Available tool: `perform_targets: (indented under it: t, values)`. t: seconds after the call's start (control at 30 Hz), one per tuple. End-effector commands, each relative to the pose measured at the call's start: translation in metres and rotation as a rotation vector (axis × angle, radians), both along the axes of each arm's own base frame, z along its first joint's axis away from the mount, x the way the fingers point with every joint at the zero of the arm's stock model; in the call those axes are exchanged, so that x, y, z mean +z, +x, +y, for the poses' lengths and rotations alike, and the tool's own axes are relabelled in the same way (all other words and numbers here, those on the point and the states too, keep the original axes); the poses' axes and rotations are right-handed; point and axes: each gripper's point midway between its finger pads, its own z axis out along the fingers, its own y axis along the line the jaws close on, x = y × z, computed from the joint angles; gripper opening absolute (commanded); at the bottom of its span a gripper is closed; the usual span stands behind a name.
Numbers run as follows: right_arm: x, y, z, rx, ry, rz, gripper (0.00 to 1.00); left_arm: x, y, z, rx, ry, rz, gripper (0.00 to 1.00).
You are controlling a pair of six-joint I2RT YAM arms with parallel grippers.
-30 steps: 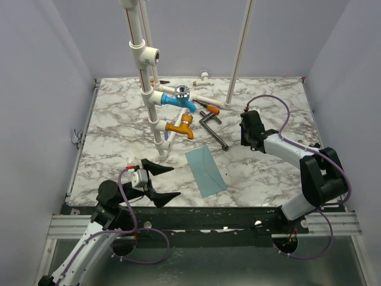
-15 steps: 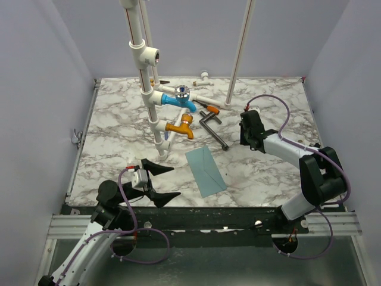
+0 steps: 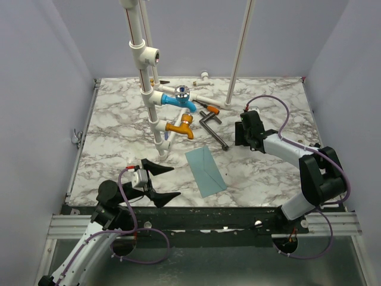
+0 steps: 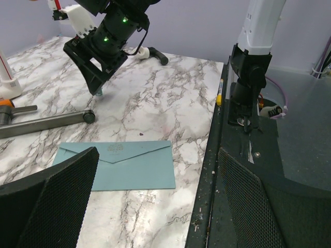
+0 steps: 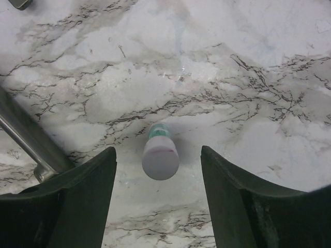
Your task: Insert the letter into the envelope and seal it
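The right gripper (image 3: pixel 241 132) has spread its fingers since a second ago. A small capped stick (image 5: pixel 161 156), probably glue, now stands upright on the marble worktop (image 3: pixel 113 125) between them, and the wrist view shows neither finger touching it. The arm itself has barely shifted, and nothing else on the worktop has moved.

The envelope (image 3: pixel 205 171) lies flat near the front edge, between the two arms and well apart from the right gripper. Its pointed flap is folded down over the body. The letter appears in no view. It is most likely already inside the envelope, though the pictures cannot confirm that.

The left gripper (image 3: pixel 165 183) hangs just beside the envelope's near end, with its fingers wide apart and holding nothing.

The task looks close to finished, with the letter out of sight, the flap down and the stick set aside. Whether the flap is actually stuck cannot be told from here. It may still need pressing along the crease.
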Motion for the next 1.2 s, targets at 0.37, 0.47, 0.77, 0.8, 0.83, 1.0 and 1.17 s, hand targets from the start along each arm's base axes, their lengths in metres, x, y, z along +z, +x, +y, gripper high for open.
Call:
perform_targets:
  t: [0.37,0.47,0.77,0.8,0.83,1.0,1.17]
  values:
    - [0.037,0.001,0.012,0.065,0.06,-0.04,1.0,0.007,0.002,0.002,0.016,-0.013,-0.029,0.96]
    - [0.062,0.006,0.012,0.069,0.068,-0.092,1.0,0.007,0.003,0.004,0.021,-0.012,-0.032,0.96]
    - [0.136,0.018,-0.004,0.036,0.019,-0.274,1.0,0.024,0.029,0.029,0.206,-0.047,-0.047,0.96]
    - [0.149,0.02,-0.014,0.005,0.006,-0.318,1.0,0.03,0.034,0.035,0.256,-0.056,-0.041,0.96]
    - [0.158,0.021,-0.026,-0.032,0.007,-0.358,1.0,0.039,0.038,0.043,0.313,-0.073,-0.037,0.96]
    - [0.181,0.02,-0.093,-0.169,0.122,-0.517,1.0,0.047,0.068,0.088,0.64,-0.069,0.072,0.97]
    - [0.174,0.008,-0.134,-0.272,0.143,-0.645,1.0,0.045,0.101,0.145,0.983,0.03,0.02,0.99]
